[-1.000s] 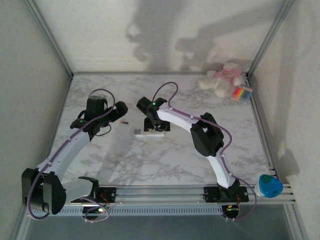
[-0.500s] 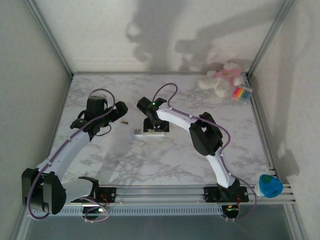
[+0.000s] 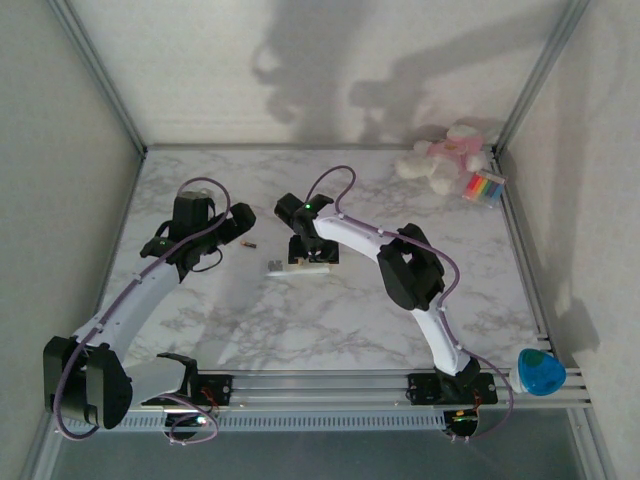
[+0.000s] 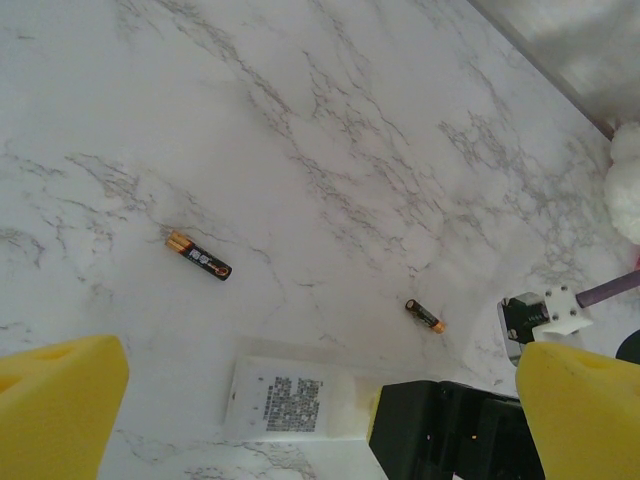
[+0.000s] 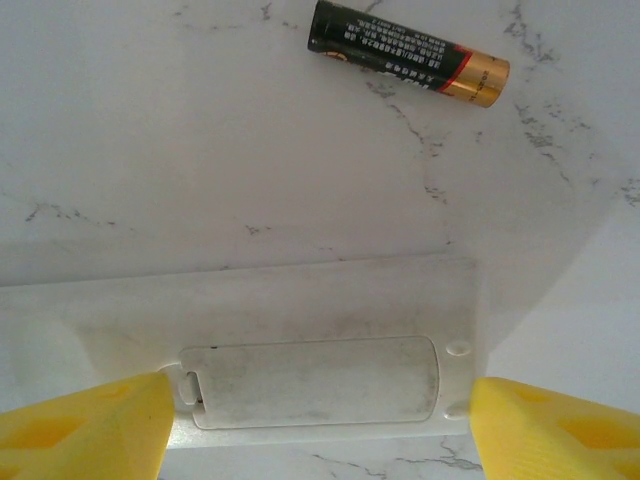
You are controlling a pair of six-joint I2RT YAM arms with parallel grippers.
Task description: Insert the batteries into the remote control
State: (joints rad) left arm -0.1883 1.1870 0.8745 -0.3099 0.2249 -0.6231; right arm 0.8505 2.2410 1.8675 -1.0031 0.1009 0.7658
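At mid-table, slim long white rectangular plastic remote control (image 5: 330,300): lies flat on the marble, back side up, with its oblong battery cover (image 5: 310,382) in place; the left wrist view shows a printed label (image 4: 290,395) on the same face.
First battery (image 5: 408,52): small black cylinder with a gold end, on bare marble near the remote control's long edge, apart from it and roughly parallel to it.
Second battery (image 4: 198,258): same black-and-gold make, lying on its side well apart from the other, with nothing touching it.
Right gripper (image 5: 320,410): hangs straight over the remote control, its yellow fingers (image 5: 80,430) standing apart. One is above the cover's latch end, the other at the remote control's short end. Whether either tip touches the plastic cannot be told, and nothing is lifted.
Left gripper (image 4: 320,390): spread at its widest and holding nothing, with its yellow pads (image 4: 55,400) at the two lower corners of its own view, above the marble beside the remote control.
White grey-veined marble table (image 3: 330,330): carries all of this.
Far right corner: a pink-and-white plush toy (image 3: 447,157), with a multicoloured striped pack (image 3: 485,187) just beside it.
Near right edge: a blue egg-shaped object (image 3: 540,372) by the rail.
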